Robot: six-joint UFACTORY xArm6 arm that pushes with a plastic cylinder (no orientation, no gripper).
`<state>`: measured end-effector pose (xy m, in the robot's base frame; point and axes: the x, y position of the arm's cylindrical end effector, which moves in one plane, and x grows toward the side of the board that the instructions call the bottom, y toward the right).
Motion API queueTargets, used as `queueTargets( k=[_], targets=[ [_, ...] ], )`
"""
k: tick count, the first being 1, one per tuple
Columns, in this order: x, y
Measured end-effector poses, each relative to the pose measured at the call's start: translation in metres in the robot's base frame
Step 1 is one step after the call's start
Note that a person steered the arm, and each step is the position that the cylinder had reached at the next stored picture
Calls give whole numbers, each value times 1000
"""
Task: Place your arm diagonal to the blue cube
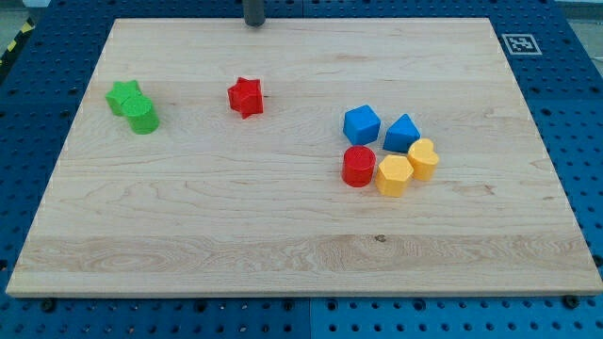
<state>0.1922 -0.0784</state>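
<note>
A blue cube [362, 124] lies right of the board's middle, with a second blue block [403, 133], wedge-like, just to its right. My tip [254, 24] touches the board at the view's top edge, far up and to the left of the blue cube. A red star block [245, 96] lies between them, below the tip.
A red cylinder [358, 166], a yellow hexagonal block [393, 175] and a yellow heart-like block [423, 157] cluster just below the blue blocks. Two green blocks [123, 96] [143, 116] touch at the view's left. The wooden board [301, 254] sits on a blue pegboard.
</note>
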Motion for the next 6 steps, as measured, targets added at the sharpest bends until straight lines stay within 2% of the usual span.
queueTargets(
  k=[2, 4, 5, 6],
  targets=[
    [10, 0],
    [69, 21],
    [75, 22],
    [98, 22]
  ],
)
